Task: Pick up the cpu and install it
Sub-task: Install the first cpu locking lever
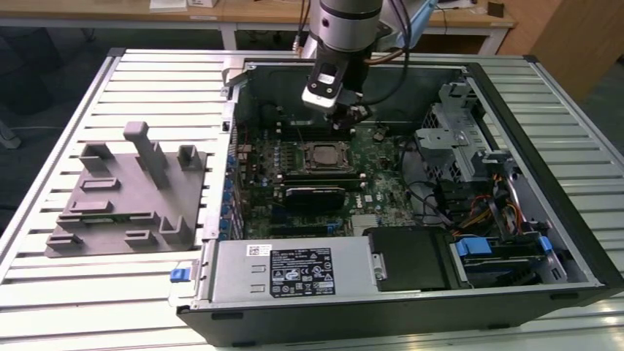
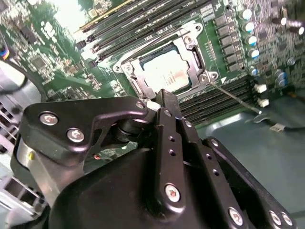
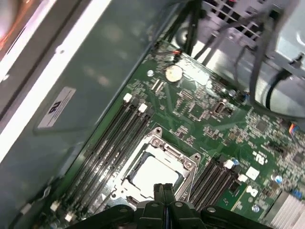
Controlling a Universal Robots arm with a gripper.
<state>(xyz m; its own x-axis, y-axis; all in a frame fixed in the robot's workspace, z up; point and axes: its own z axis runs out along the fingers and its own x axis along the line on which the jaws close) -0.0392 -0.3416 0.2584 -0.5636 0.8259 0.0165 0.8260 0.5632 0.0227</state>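
The cpu lies flat in the motherboard socket inside the open computer case, its silver top showing within the metal frame. Both wrist views show the cpu seated there. My gripper hangs a little above the board, just behind the socket in the exterior view. In the wrist views my gripper has its two black fingers pressed together with nothing between them, the tips just off the socket frame's edge.
A grey moulded tray stands on the slatted table at the exterior view's left of the case. Memory slots flank the socket. The power supply sits at the front, and a drive cage with cables is on the right.
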